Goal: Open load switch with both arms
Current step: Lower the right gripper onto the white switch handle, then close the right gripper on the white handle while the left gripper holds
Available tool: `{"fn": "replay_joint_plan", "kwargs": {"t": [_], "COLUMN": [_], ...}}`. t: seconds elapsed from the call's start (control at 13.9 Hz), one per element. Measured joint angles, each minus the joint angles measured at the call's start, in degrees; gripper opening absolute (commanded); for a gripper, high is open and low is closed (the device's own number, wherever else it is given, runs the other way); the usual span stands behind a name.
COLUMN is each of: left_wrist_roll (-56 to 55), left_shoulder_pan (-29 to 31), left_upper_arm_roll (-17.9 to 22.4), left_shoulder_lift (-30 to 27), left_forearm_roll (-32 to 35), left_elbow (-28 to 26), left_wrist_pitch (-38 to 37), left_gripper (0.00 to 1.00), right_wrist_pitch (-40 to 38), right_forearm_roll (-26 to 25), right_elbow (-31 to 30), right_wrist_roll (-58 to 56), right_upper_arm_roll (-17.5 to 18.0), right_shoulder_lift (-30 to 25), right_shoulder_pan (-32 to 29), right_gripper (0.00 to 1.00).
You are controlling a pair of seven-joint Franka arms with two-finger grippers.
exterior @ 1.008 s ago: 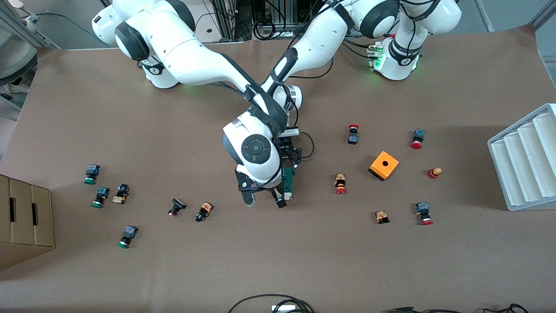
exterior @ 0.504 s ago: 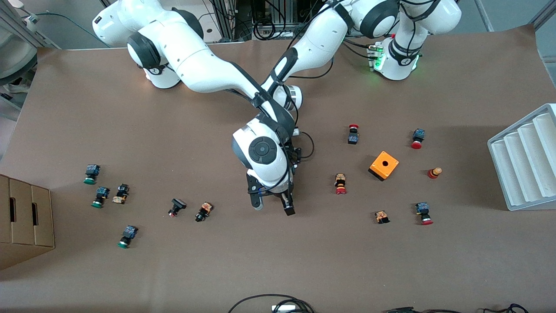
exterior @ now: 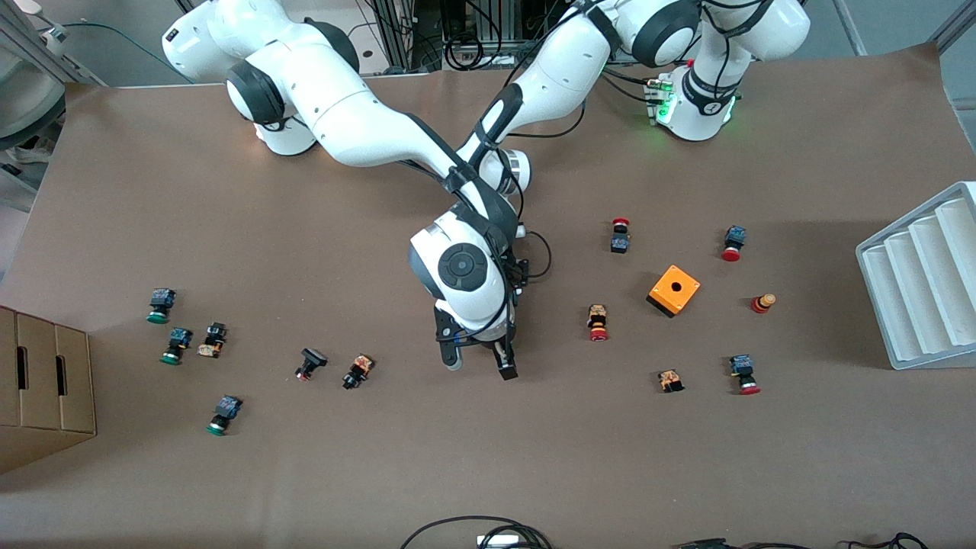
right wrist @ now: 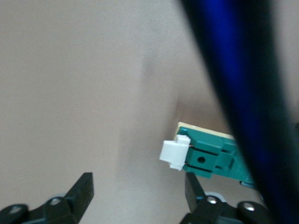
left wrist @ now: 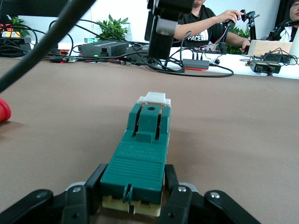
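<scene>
Mid-desk (exterior: 488, 457), toward the right arm's end from the orange box (exterior: 674, 290): both hands, arms crossed above them. Left hand (left wrist: 133, 191) pinching the load switch (left wrist: 140, 154) by its butt end, fingers (left wrist: 77, 205) pressed against both sides; switch held level and low over the desk, white tab (left wrist: 154, 98) pointing away from the wrist. Right hand (exterior: 480, 367) spread wide, nothing gripped, hanging over the tab end of the switch; seen from the right wrist, tab just beside one finger (right wrist: 194, 186), not touching. In the front view, switch hidden under the right arm. Between hands and orange box: one red-capped button (exterior: 598, 322) lying on the desk.
</scene>
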Motion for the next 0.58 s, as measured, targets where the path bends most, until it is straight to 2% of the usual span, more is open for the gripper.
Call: {"fn": "replay_joint_plan", "kwargs": {"t": [0.29,0.58], "left_wrist_roll": [0.0,0.0], "left_shoulder_pan": [0.0,0.0], "left_upper_arm_roll": [0.0,0.0], "left_shoulder_lift": [0.0,0.0], "left_forearm_roll": [0.0,0.0], "left_elbow": [0.0,0.0], "left_wrist_pitch": [0.0,0.0], "left_gripper": [0.54,0.54], "right_wrist_pitch": [-0.32,-0.4], "right_forearm_roll": [0.0,0.0], "right_elbow": [0.0,0.0], "right_wrist_roll": [0.0,0.01], "right_upper_arm_roll": [0.0,0.0], "right_shoulder_lift": [0.26,1.25], "right_shoulder_pan": [0.06,0.65], "right_gripper": [0.74,0.71]}}
